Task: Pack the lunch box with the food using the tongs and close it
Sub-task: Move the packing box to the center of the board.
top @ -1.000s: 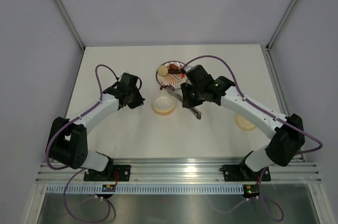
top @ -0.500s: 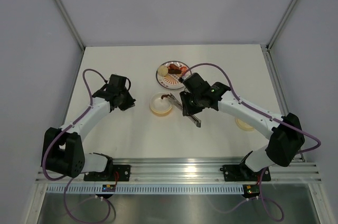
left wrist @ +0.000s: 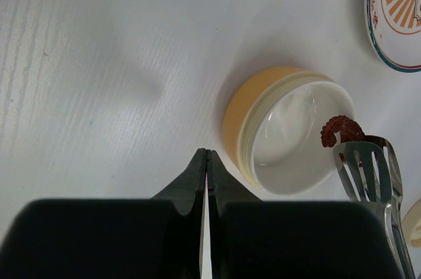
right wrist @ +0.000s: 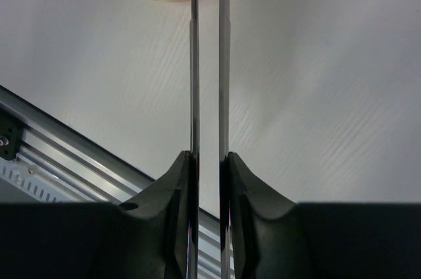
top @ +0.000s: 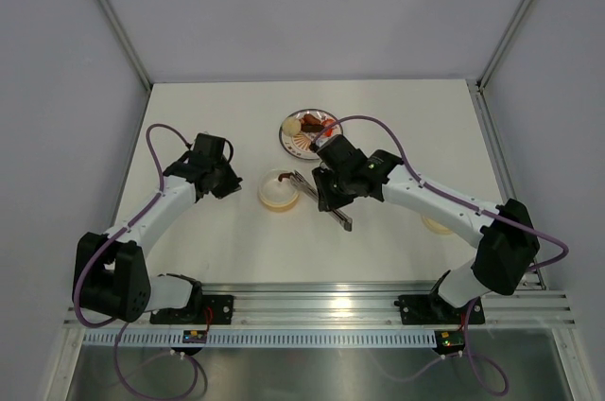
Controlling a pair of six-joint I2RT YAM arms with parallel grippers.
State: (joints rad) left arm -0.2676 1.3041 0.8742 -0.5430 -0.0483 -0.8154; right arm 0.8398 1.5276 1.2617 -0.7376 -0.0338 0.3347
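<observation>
1. One small cream-yellow lunch box sits open just left of the frame's center in the overhead view, on the white table.
2. One pair of silver tongs runs diagonally from the tub's upper right rim toward the lower right. The right gripper is clamped around both of its thin arms.
3. In the right wrist view, the two black fingers press the tongs from either side, leaving a narrow gap between the arms.
4. One curled red-brown piece of food is pinched at the slotted tips of the tongs, right at the tub's rim in the left wrist view. The tub itself looks bare inside.
5. One red-and-white plate lies just above the tub, toward the top center. It carries one pale round slice and a few red and brown bits too small to count.
6. One flat cream lid rests at the right, partly hidden by the right arm.
7. The left gripper hangs left of the tub, jaws pressed together on nothing.
</observation>
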